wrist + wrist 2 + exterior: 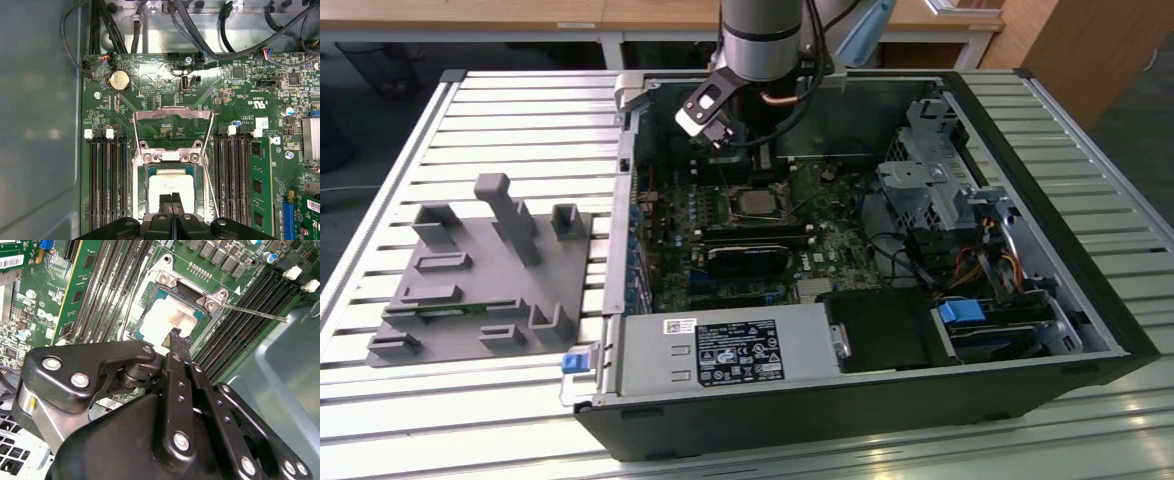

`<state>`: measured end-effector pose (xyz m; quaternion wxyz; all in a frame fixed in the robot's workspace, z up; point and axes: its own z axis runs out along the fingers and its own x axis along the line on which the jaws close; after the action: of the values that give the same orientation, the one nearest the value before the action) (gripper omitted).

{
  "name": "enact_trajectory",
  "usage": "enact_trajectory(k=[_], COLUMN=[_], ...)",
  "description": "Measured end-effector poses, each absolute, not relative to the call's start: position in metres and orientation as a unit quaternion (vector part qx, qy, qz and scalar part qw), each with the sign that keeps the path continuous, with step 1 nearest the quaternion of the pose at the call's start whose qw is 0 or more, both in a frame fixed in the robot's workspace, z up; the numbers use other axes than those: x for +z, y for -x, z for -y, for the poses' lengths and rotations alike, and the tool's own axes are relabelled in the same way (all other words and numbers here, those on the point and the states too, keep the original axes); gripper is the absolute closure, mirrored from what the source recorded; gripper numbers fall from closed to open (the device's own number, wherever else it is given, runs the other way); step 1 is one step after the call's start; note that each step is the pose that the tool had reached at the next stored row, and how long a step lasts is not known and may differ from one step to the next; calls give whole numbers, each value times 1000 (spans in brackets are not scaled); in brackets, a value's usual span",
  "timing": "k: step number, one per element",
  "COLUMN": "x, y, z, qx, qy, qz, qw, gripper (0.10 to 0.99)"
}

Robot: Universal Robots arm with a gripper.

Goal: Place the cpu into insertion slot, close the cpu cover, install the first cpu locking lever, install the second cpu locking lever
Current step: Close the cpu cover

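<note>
A: Start on the exterior view's left. What's out there?

B: A grey fixture block [480, 270] on the slatted table [400, 130]. It sits well apart from the insertion slot [146, 190] and outside the computer case [854, 410].

A: And at the slot itself?

B: The cpu [172, 181] lies flat inside it, silvery top up and square to the rim as far as I can judge. So the first step looks done.

A: The gripper?

B: The gripper [172, 197] is directly above the slot, with its tips over one edge of the cpu. Its fingers [176, 340] are drawn together with nothing between them. Whether they touch the chip I cannot tell.

A: The cover?

B: The cpu cover [172, 115] stands swung up off the slot, with the board showing through its window. It is not closed.

A: Levers?

B: One thin locking lever [255, 313] sticks out free beside the slot, unlatched. The other I cannot make out.

A: Further right?

B: The drive cage [921, 180], on the exterior view's right of the slot. I judge one step of four finished, with the cover and both levers left to do.
</note>
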<state>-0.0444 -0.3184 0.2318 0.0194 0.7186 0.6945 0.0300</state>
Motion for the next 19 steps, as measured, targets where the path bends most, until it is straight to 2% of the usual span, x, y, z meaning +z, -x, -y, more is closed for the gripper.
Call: enact_trajectory(k=[19], x=[239], y=[44], z=[318], qx=[30], qy=[-719], qz=[-695], qw=[19], gripper=[980])
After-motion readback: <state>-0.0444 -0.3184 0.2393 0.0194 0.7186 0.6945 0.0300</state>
